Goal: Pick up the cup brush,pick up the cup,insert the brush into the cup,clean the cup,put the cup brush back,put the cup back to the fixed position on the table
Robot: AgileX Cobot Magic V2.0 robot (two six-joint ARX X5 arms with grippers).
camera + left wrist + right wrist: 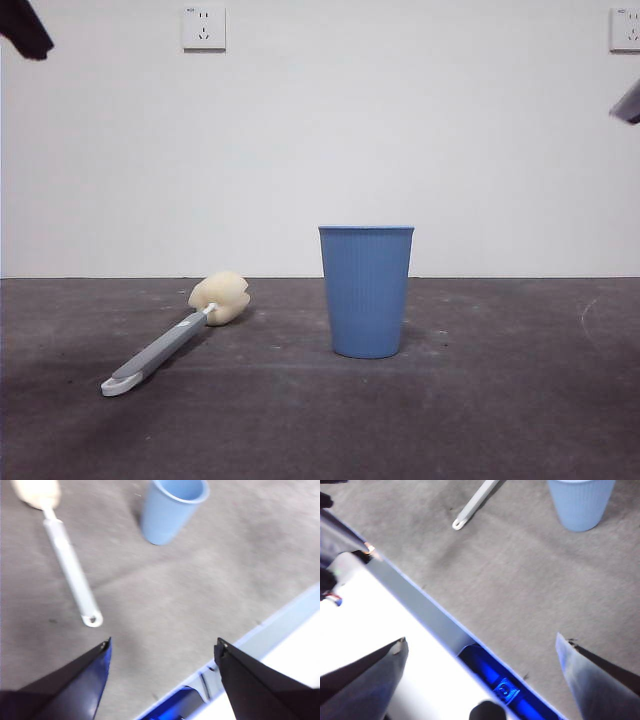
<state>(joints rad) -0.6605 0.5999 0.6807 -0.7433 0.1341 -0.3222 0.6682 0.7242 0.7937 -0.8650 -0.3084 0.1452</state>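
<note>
The blue ribbed cup [366, 291] stands upright at the middle of the dark grey table [500, 400]. Left of it lies the cup brush [175, 335], its cream sponge head toward the wall and its white looped end toward the front. My left gripper [162, 647] is open, well above the table near the front edge, with the cup brush [70, 572] and cup [170, 510] ahead of it. Also open and empty, my right gripper [480, 645] hovers over the table's front edge, the cup [580, 502] and the brush's loop [460, 523] farther off.
A white wall with two sockets [203, 27] rises behind the table. Black arm tips show at the top left corner [25, 30] and the right edge [628, 103] of the front view. A pale rail [420, 605] runs along the table's front edge.
</note>
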